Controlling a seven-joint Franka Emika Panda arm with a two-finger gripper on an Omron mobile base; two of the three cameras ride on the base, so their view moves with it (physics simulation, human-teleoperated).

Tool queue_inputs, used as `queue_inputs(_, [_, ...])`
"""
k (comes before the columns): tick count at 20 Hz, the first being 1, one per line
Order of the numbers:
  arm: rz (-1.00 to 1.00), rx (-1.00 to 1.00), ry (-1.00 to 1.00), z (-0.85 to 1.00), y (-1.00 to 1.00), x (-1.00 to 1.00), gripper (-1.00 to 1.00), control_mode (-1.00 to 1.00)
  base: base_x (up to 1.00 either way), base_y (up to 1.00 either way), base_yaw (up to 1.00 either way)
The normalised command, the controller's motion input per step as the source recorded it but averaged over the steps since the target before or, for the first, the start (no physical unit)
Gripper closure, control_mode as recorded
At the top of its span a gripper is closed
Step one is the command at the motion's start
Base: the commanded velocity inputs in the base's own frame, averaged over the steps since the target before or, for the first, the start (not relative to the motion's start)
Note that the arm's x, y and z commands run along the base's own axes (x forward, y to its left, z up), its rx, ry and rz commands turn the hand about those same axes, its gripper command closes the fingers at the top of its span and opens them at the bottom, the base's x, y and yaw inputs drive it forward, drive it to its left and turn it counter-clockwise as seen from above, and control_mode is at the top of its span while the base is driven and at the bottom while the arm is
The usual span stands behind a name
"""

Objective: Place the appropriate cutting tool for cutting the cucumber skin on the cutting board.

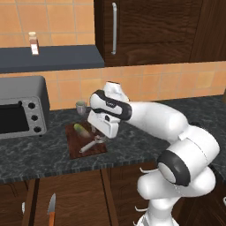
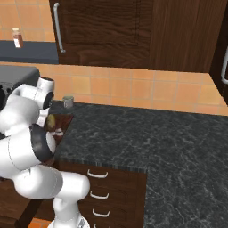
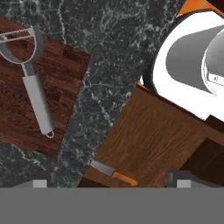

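The peeler lies flat on the board, free of any grip, with the cucumber just beyond it. The gripper hovers above (fingers apart, holding nothing).

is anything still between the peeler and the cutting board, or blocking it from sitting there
Nothing visible does. The peeler already lies flat on the cutting board, with the cucumber farther back on the same board and apart from it. The gripper hangs just above the peeler, its fingers apart and holding nothing.
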Motion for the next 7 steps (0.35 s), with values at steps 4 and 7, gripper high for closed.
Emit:
queue_inputs(4, [-0.04,0.00,-0.06,0.15,-0.32,-0.31,-1.00,-1.00,0.00,0.00,0.00])
queue_inputs(7, [-0.01,0.00,-0.07,0.20,-0.42,-0.31,-1.00,-1.00,0.00,0.00,0.00])
